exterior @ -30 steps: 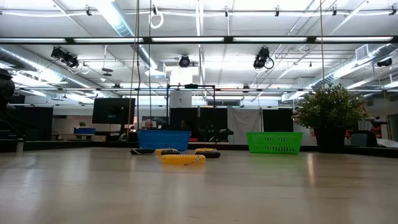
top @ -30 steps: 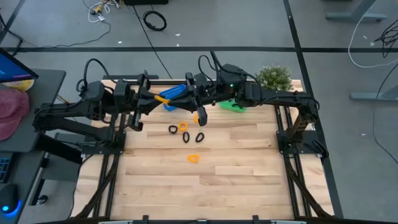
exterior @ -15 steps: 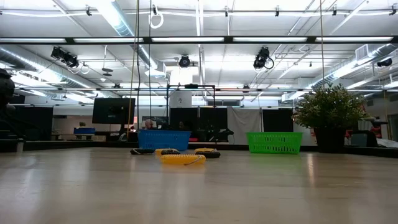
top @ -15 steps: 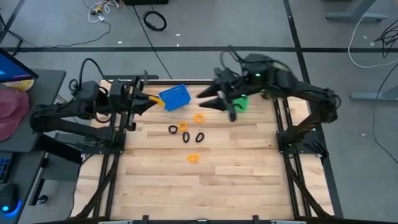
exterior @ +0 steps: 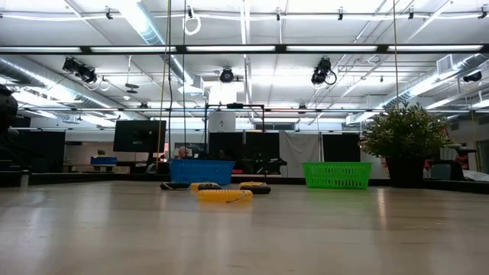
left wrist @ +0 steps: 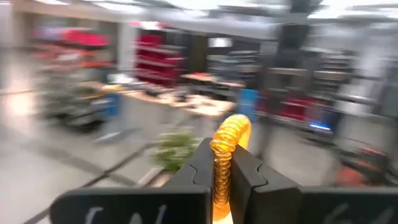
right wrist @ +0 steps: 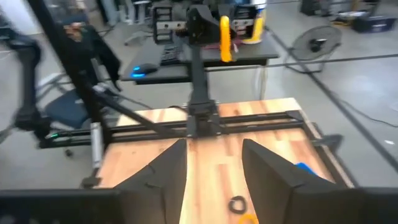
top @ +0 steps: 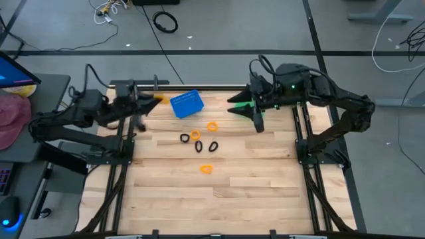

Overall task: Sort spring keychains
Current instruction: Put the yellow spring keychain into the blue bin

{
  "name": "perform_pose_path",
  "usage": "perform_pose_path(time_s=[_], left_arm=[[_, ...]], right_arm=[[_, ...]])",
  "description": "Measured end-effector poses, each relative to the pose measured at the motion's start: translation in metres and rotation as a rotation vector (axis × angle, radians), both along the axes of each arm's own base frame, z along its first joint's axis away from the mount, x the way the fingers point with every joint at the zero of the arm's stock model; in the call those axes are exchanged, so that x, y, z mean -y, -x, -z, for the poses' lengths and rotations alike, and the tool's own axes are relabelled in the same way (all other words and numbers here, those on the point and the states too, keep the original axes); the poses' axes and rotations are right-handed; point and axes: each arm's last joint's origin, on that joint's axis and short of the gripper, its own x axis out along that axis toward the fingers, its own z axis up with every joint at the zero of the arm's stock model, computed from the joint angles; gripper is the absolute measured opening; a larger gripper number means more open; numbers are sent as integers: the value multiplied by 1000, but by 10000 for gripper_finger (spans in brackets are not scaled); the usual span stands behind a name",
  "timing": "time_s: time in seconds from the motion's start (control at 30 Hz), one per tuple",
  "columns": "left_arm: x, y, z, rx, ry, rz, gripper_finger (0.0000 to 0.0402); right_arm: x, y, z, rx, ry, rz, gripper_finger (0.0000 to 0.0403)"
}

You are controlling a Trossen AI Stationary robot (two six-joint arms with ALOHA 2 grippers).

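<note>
Left gripper (left wrist: 222, 163) is pinching an orange spring keychain (left wrist: 227, 149) edge-on, jaws pressed tight on the coil, up near the table's ten o'clock corner. In the high view the left gripper (top: 151, 99) sits just at nine o'clock of the blue basket (top: 186, 104).

Over to the right gripper (top: 255, 114): jaws spread, nothing between them, hanging near the two o'clock corner in front of the green basket (exterior: 337, 175). Its wrist view looks across at the other arm's orange loop.

Out on the wooden table (top: 252, 172), the loose spring keychains cluster just past centre toward twelve: an orange one (top: 212, 126) at half past four of the blue basket, an orange (top: 196, 135) and black (top: 184, 138) pair touching, two more black ones (top: 198, 146) and (top: 213, 146), and a lone orange (top: 206, 168) toward six.

These look feather-light and springy, I'd say; the coil should give under the pads and could squirm or flick away. Best bet is straight across the wire of one side of the loop, away from its neighbours, especially with that touching pair.
</note>
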Motion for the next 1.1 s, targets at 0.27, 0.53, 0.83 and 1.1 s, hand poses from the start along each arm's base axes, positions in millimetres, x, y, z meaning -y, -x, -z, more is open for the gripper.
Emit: perform_pose_path(time_s=[0.27,0.53,0.83,1.1], left_arm=[[-11,-52,12,101,181,-528,18],[-13,-96,39,33,184,-633,17],[-68,-95,6,-86,145,-758,16],[-145,-98,-15,-344,305,-702,16]], right_arm=[[5,0,0,1,38,171,142],[7,0,0,1,24,237,137],[7,0,1,0,0,245,137],[7,0,1,2,-27,253,137]])
